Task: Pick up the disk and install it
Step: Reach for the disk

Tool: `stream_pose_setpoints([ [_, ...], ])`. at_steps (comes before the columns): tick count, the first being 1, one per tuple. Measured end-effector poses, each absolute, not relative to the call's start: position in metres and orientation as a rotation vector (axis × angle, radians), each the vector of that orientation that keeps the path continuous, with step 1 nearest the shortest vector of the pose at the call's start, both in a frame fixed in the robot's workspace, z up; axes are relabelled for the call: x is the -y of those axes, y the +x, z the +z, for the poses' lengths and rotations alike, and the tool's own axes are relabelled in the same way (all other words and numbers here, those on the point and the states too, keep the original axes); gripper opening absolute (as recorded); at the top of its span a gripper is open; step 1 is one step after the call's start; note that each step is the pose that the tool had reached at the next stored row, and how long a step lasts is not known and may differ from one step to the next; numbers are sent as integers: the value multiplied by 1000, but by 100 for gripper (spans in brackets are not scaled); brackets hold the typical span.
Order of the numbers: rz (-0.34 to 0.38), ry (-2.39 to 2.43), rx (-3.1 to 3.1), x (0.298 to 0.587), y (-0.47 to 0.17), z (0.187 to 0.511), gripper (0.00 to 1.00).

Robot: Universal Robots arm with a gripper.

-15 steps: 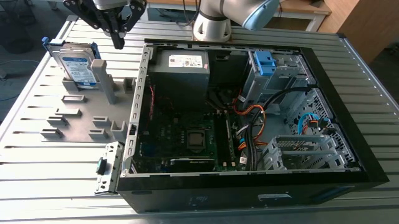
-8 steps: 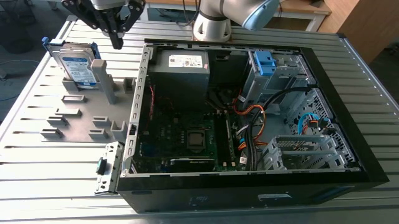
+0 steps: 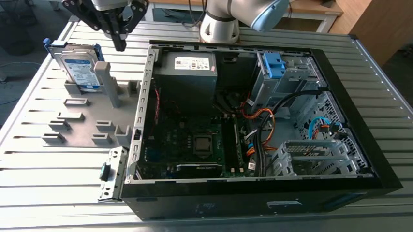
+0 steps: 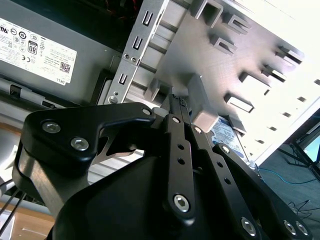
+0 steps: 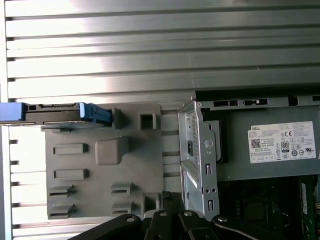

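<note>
Closest to the exterior camera is the black computer case [image 3: 258,195], lying open on the slatted worktop [image 3: 51,183]. Inside I see the motherboard [image 3: 193,140], and a tangle of orange and black cables [image 3: 261,130] towards the exterior view's right. Beyond them is a bare metal drive cage [image 3: 310,157]. Deeper in the case sits the grey power supply [image 3: 187,72] with its white sticker. A light-blue clip [image 3: 273,65] sits at the case's far side.

On the exterior view's left of the case lies a grey fixture plate [image 3: 84,121] with raised slots. The disk [image 3: 79,71] stands on its edge at the plate's far end, leaning a little, with its blue bracket round the rim. In the first wrist view I see it edge-on [image 5: 55,112]. An upright grey post [image 3: 108,79] rises just beside the disk and covers part of its label.

The gripper [image 3: 120,47] hangs above the plate, between the disk and the case's metal side wall [image 3: 150,72], and touches neither. Its fingers [image 3: 119,36] are pressed together with nothing between them, which the second wrist view [image 4: 176,102] also shows. Farthest back stands the arm's base [image 3: 219,21].
</note>
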State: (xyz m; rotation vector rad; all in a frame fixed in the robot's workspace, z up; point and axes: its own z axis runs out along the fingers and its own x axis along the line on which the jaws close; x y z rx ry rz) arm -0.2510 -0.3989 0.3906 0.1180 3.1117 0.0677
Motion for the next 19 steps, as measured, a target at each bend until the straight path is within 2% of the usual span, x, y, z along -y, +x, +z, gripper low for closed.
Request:
stream_pose_setpoints([
  [19,67,118,-3112,397,-262,387,11],
])
